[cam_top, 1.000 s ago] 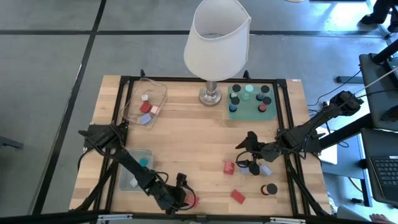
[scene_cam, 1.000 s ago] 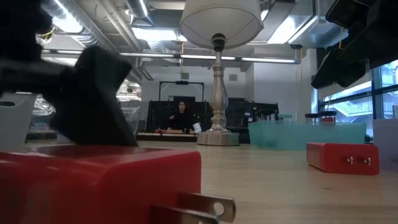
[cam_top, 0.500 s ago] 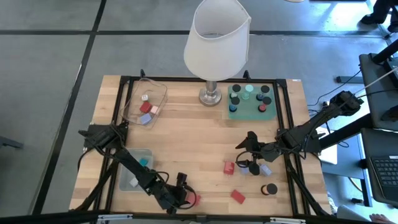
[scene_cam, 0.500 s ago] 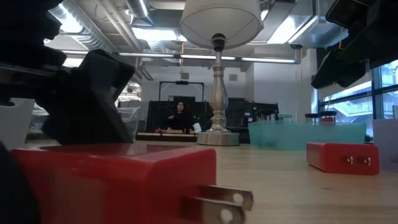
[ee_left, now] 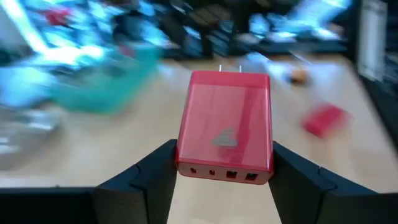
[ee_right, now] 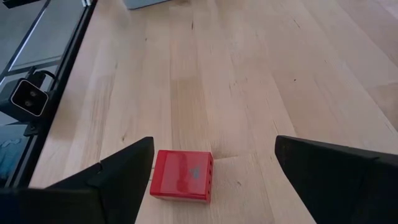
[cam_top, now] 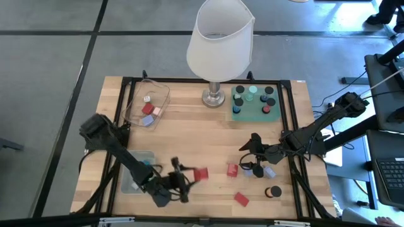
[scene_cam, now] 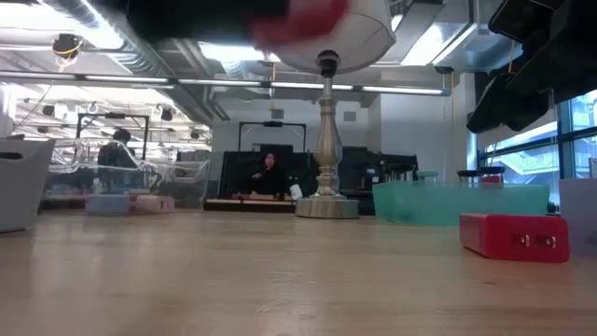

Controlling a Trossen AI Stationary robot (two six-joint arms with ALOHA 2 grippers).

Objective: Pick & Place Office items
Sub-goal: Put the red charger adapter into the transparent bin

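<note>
A red plug-like block [ee_left: 224,127] with two metal prongs is up in the air near the table's front, and my left gripper [cam_top: 187,178] is shut on it. In the low view it shows only as a red blur [scene_cam: 300,17] at the top. My right gripper [cam_top: 252,162] hangs open at the right over a second red block [ee_right: 182,175], which lies flat on the wood between its fingers, untouched. A lavender block [cam_top: 269,171] lies beside it. My left gripper pinches the red block's two long side faces [ee_left: 186,163] between its two fingers [ee_left: 152,180], at the end with the small ports. The prongs [ee_left: 229,68] point away from the gripper. The fingers reach nearly level, toward the table's right. The block is lifted clear of the table.
A grey-blue bin [cam_top: 129,184] sits under the left arm. At the back stand a clear tray [cam_top: 135,107] with pieces, a white-shaded lamp [cam_top: 221,38] and a green mat [cam_top: 251,106] with round caps. A third red block [cam_top: 241,199] and a black cap [cam_top: 274,191] lie at the front right.
My left gripper has risen from the table's near edge with the red block, which was lying on the wood and now hangs clear. The gripper has tipped up toward level and gone a little toward the far edge. My right arm has kept still.
</note>
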